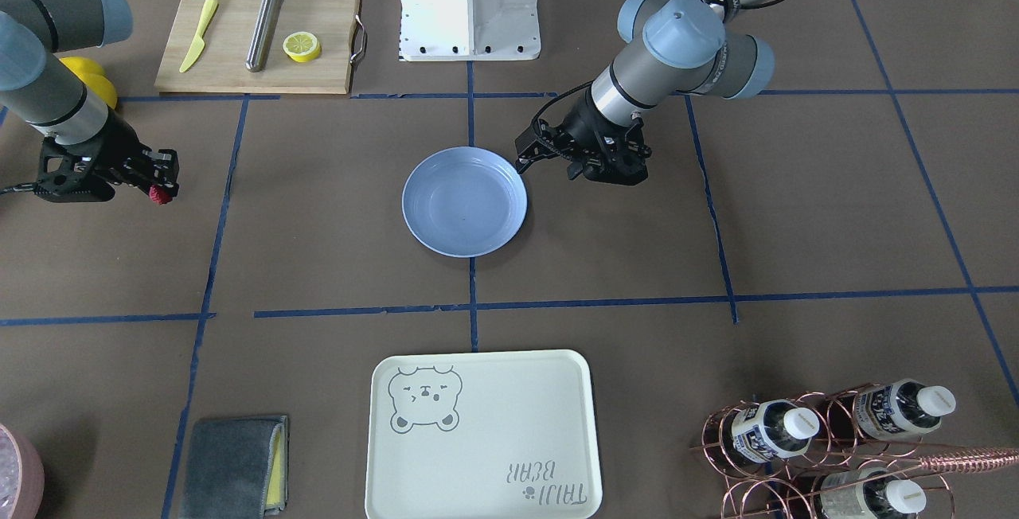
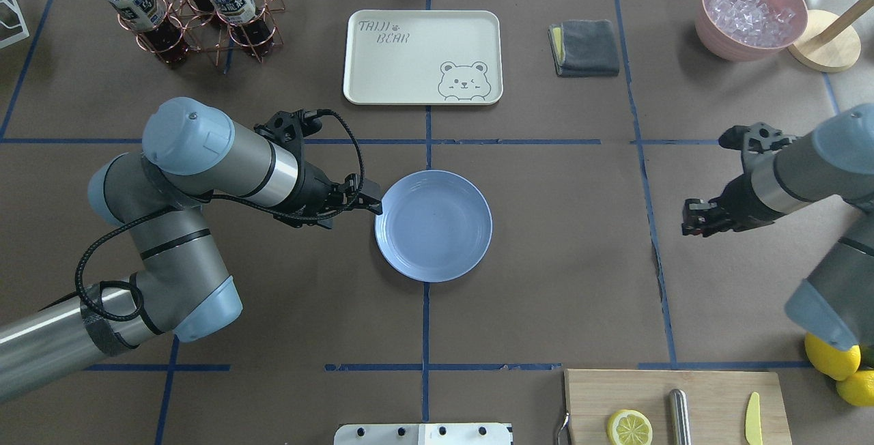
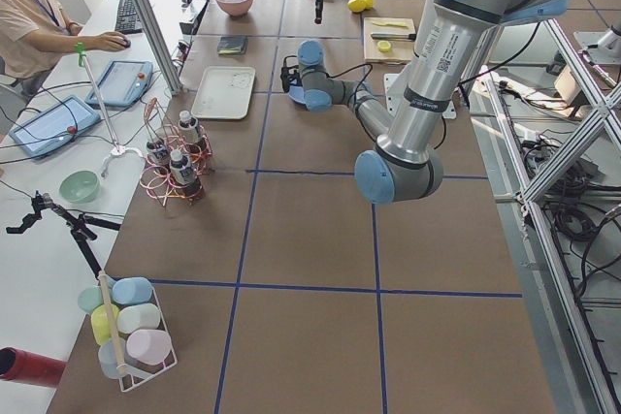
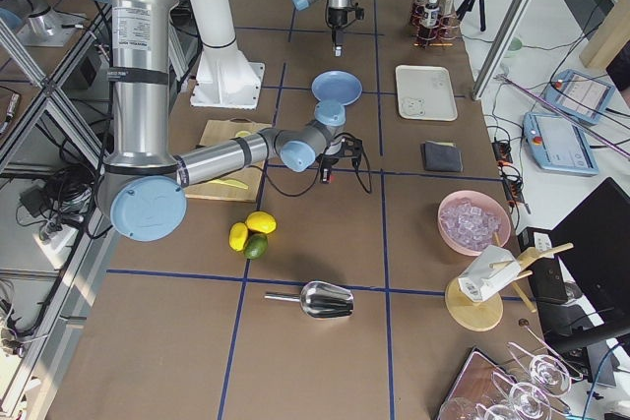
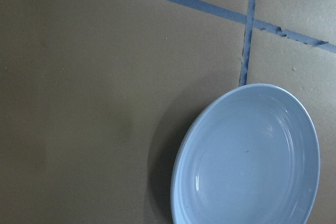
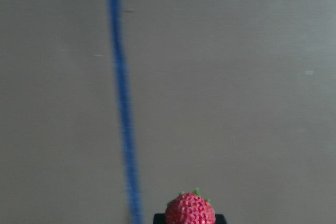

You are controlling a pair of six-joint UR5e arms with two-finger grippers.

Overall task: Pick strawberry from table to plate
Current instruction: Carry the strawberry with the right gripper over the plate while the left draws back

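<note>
My right gripper (image 1: 163,183) has its two fingers pinched on the tiny dark-red, bumpy strawberry (image 1: 161,196). The berry hangs at the fingertips above the wide table covered in brown paper and blue tape lines (image 1: 318,224), and it does not touch the surface. On my right wrist feed the strawberry sits at the bottom edge of the picture with a black pad just under it, bare paper and one blue tape line beyond.

The berry is well apart from the round, shallow, light blue-grey plastic plate (image 1: 464,200), which lies at the middle of the table on a tape line with nothing in it.

My left gripper (image 1: 548,166) hovers just beside the plate's rim on its own side. Its fingers look spread, with nothing between them. The left wrist feed shows only the plate, the taped paper and a corner of the tray.

Behind the right arm, the wooden cutting board (image 1: 318,77) carries a half lemon (image 1: 302,46), a yellow plastic knife (image 1: 198,35) and a metal rod (image 1: 263,23). The cream rectangular tray with a bear drawing (image 1: 493,423) lies at the operators' side.
</note>
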